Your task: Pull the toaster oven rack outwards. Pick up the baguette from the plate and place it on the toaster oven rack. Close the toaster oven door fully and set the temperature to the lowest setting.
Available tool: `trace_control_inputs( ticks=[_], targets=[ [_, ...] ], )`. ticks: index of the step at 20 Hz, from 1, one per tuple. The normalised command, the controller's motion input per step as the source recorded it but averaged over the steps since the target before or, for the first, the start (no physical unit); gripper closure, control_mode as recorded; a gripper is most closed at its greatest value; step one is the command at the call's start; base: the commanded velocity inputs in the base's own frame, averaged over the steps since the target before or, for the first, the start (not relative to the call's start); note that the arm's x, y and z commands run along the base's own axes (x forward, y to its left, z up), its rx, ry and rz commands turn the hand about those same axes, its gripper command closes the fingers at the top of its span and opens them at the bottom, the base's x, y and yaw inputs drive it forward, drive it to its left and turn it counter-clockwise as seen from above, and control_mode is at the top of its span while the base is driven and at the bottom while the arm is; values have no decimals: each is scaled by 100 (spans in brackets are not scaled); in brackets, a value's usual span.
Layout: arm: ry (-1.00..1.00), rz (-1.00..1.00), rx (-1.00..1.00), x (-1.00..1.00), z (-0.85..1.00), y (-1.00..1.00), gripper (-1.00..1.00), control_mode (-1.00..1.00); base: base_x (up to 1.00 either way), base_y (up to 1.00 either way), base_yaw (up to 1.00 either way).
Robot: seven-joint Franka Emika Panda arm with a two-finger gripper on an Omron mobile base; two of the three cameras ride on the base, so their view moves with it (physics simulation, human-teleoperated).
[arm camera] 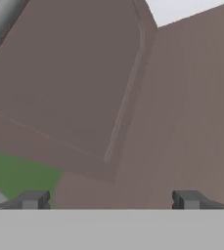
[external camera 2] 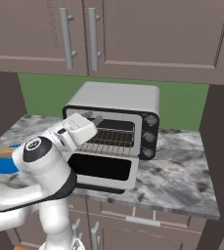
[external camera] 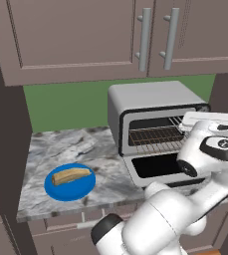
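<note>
The silver toaster oven (external camera: pixel 155 107) stands on the counter (external camera: pixel 100 174), its door (external camera: pixel 158 169) folded down open, wire rack (external camera: pixel 153 137) inside. The tan baguette (external camera: pixel 71 175) lies on the blue plate (external camera: pixel 60 191).

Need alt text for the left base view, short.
A silver toaster oven sits on a marble counter with its door folded down and its wire rack showing in the cavity. To its left a baguette lies on a blue plate. The white robot arm rises at lower right, its hand in front of the oven's right side.
</note>
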Motion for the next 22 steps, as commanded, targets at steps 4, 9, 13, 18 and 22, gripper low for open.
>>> trace_control_inputs(
  ticks=[4,9,13,18,22],
  targets=[
    [-38,3,33,-3,50,50,-100,-100,0,0,0],
    [-22,-4,43,0,90,83,-100,-100,0,0,0],
    [-3,-6,56,-52,100,37,-100,-100,0,0,0],
    [-27,-10,76,-56,85,41,-100,-100,0,0,0],
    [-39,-16,73,-60,85,54,-100,-100,0,0,0]
  ],
)
